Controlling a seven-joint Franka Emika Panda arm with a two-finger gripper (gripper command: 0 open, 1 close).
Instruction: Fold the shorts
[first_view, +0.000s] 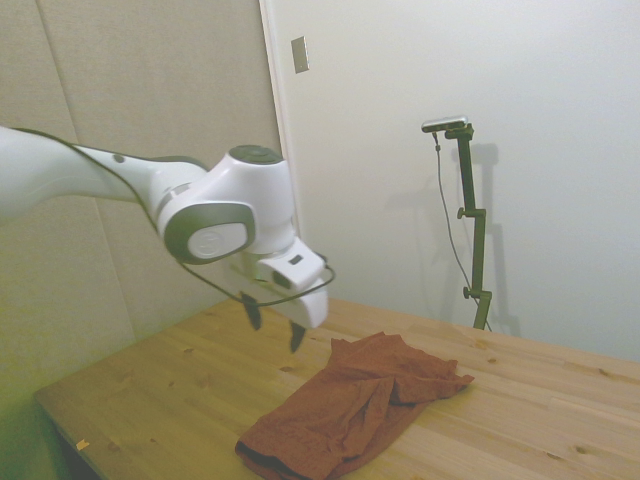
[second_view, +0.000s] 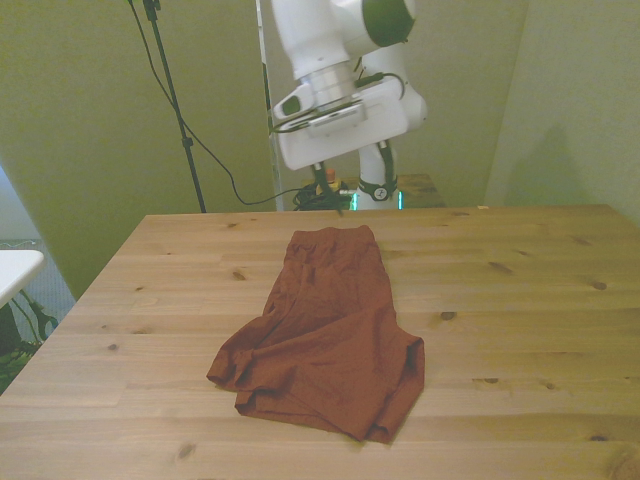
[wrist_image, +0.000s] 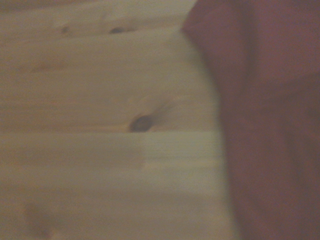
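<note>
While the white robot arm hangs in the air in the side view, its gripper sits well above the light wooden table, holding nothing, with its two dark fingers spread apart and pointing down. Just beside it, lower and nearer the camera, lie the rust-orange soft fabric shorts, rumpled and partly doubled over on themselves. Their long axis runs diagonally in this view, from a dark-edged end at the table's near side up to a narrower end by the gripper, with one pointed flap sticking out toward the picture's right.

From the front view, the shorts rest near the middle of the table, a little toward the front view's left. Here the long axis runs from the far edge toward the camera, leaning slightly to the front view's left as it comes near. The far end is narrow and fairly flat; the near end is wide and bunched into loose folds (two lobes, one at each lower corner). The gripper hovers above and behind the far end, apart from the cloth, with its fingertips only partly seen against clutter beyond the table.

Through the wrist view, which is blurred, a knotted stretch of table fills one side and the shorts' edge fills the other.
</note>
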